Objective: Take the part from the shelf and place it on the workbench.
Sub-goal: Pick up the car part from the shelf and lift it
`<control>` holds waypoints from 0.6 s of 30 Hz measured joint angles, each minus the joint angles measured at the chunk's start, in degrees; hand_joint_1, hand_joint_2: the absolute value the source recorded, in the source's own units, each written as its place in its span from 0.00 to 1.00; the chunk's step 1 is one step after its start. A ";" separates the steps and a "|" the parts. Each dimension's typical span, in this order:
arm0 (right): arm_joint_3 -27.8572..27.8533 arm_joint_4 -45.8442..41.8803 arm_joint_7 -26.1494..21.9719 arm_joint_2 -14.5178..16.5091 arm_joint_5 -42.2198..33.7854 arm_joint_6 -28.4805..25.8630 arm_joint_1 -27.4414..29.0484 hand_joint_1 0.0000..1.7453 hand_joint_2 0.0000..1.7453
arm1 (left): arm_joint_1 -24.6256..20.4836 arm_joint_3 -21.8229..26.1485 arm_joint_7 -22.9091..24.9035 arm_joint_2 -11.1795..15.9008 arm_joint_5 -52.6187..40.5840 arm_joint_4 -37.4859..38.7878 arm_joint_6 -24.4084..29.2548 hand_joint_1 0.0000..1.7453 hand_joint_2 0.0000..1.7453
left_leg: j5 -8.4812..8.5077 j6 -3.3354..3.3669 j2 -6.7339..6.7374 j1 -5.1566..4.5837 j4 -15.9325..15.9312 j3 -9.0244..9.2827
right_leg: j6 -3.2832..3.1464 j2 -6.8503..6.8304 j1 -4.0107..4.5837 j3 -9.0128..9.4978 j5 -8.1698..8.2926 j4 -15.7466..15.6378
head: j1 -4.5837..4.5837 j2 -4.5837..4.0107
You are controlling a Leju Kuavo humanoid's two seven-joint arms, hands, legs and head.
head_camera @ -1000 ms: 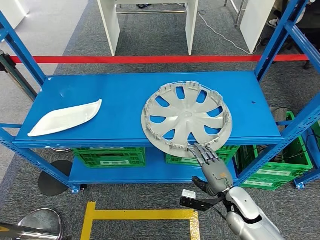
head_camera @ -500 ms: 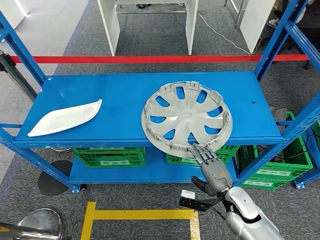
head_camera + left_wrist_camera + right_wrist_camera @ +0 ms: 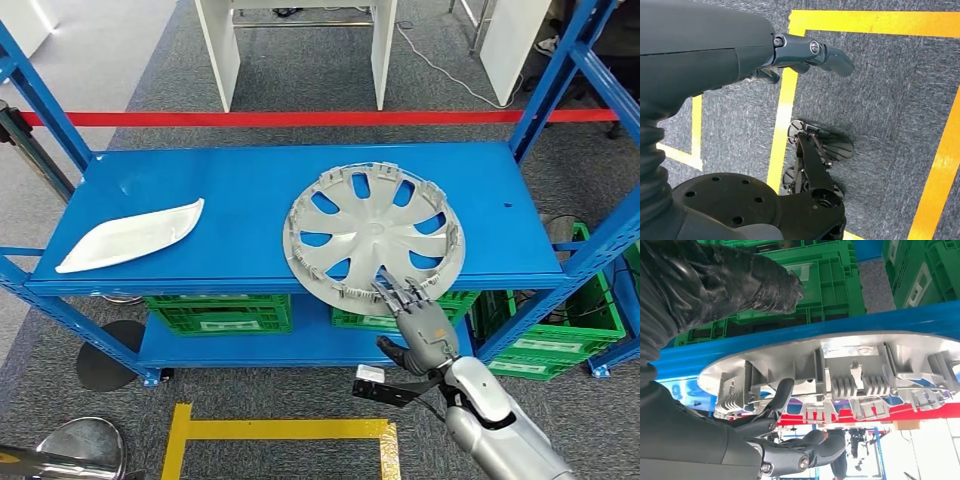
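A silver-grey wheel cover [image 3: 373, 235] lies flat on the blue shelf [image 3: 249, 215], its near rim hanging over the front edge. My right hand [image 3: 415, 325] is at that rim, fingers spread over the edge and thumb lower down, holding nothing. The right wrist view shows the cover's ribbed rim [image 3: 851, 370] with my fingers [image 3: 783, 395] on one side and the thumb [image 3: 753, 280] on the other, apart from it. A white curved panel [image 3: 132, 237] lies at the shelf's left end. My left hand [image 3: 806, 50] hangs over the floor, fingers extended and empty.
Green crates [image 3: 219, 312] sit on the lower shelf, and another green crate [image 3: 558, 335] is at the right. Blue uprights [image 3: 555, 75] frame the shelf ends. Yellow floor tape [image 3: 279, 430] runs in front and a red line [image 3: 302, 118] behind.
My right hand has moved a little left and forward, so its fingertips now reach over the wheel cover's near rim. The cover has not moved.
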 joint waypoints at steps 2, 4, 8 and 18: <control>0.00 0.01 0.03 0.01 -0.01 0.01 -0.23 0.00 1.00 | 0.00 0.00 -0.01 0.00 0.00 0.00 0.01 0.00 1.00 | 0.00 0.00 0.00 0.00 0.00 0.00 | 0.00 0.00 0.00 0.00 0.00 0.00 | -0.01 0.00; 0.00 0.02 0.05 0.02 -0.02 0.07 -0.56 0.00 1.00 | -0.01 0.00 -0.02 0.00 -0.04 0.00 0.00 0.00 1.00 | 0.00 0.00 0.00 0.00 0.00 0.00 | 0.00 0.00 0.00 0.00 0.00 0.00 | -0.01 0.00; 0.07 0.44 0.08 0.27 -0.05 0.61 -1.61 0.00 1.00 | -0.11 -0.01 -0.02 0.00 -0.51 0.00 -0.02 0.00 1.00 | 0.00 0.00 0.00 0.00 0.01 0.00 | 0.00 0.00 0.00 0.00 0.00 0.00 | -0.01 0.00; 1.04 5.89 -0.07 2.03 -0.30 2.86 -5.62 0.00 1.00 | -0.73 -0.76 0.63 0.00 -1.50 0.00 -0.06 0.00 1.00 | 0.00 0.00 0.00 0.00 0.03 0.01 | 0.01 0.01 0.00 0.02 0.01 0.00 | -0.01 0.00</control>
